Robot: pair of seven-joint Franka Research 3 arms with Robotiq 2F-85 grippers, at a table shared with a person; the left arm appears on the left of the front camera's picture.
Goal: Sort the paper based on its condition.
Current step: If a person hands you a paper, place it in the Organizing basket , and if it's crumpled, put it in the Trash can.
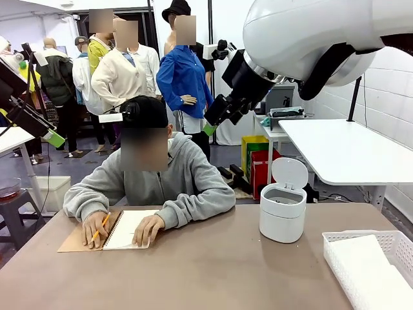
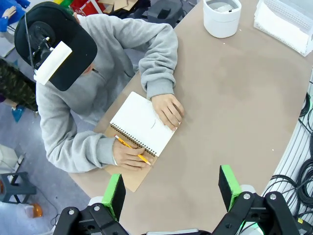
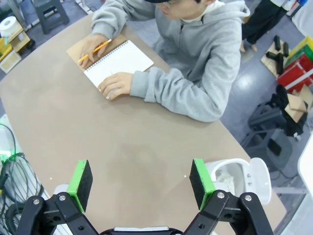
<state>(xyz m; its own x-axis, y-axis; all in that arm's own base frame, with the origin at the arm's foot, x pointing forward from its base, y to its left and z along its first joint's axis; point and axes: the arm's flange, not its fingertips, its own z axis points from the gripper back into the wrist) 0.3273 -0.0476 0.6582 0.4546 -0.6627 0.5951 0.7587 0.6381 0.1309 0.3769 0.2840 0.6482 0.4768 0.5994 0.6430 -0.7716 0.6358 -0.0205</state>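
Brown tabletop [image 1: 213,265] runs across the front view, matt and plain; at its far left edge a person [image 1: 184,184] in a grey hoodie leans over a notebook [image 1: 129,227], holding a pencil [image 1: 100,227] by its spiral spine; right of the middle stands a white bin [image 1: 282,213] with its lid tipped up; at the near right corner sits a white basket [image 1: 335,240], and the paper [image 1: 364,268] lies inside it, plain white sheets that look flat and smooth.

The left wrist view looks straight down on the person's black cap [image 2: 58,44] and the open white page, with the left gripper [image 2: 172,192] spread wide above bare tabletop; the right wrist view looks down on the notebook and bare tabletop, and on part of the open bin at the lower right, with the right gripper [image 3: 141,182] spread just as wide, high over the tabletop.

Behind the tabletop lie a blue-grey floor [image 1: 84,168], a white side table [image 1: 348,152] and a white brick wall [image 1: 393,84] at the right.
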